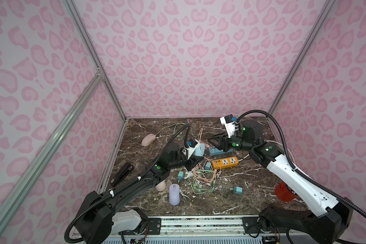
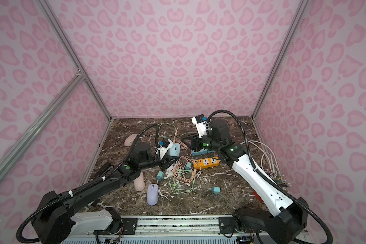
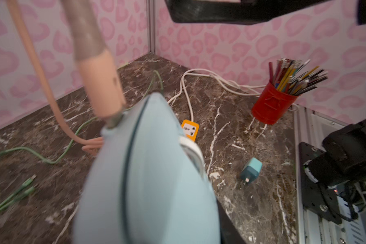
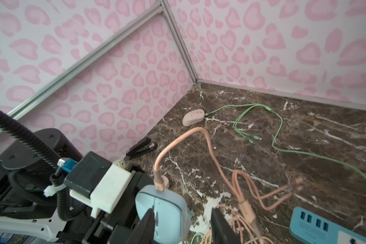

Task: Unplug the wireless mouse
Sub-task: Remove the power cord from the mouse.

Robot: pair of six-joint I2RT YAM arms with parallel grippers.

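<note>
Dark marble counter (image 1: 241, 186), pink-spotted walls (image 1: 188, 63) all round. The left tool (image 1: 195, 162) was pinching the pale blue mouse (image 1: 200, 149), holding it nose-up above the counter near the middle, with the pink cable (image 4: 179, 138) plugged into its top end. The right tool (image 1: 214, 140) hung close beside that plug (image 4: 157, 179), its jaws spread apart, and I couldn't tell whether it touched.

A lilac mouse (image 1: 174, 194) lies at 7 o'clock on the worktop (image 1: 241, 181), a stapler (image 1: 122, 174) at 9, a pink mouse (image 1: 148, 139) at 10, an orange power strip (image 1: 225, 162) near centre, and a red cup (image 3: 270, 105) at 4. A pale pink shape (image 2: 139, 181) at 8 is perhaps another mouse.
</note>
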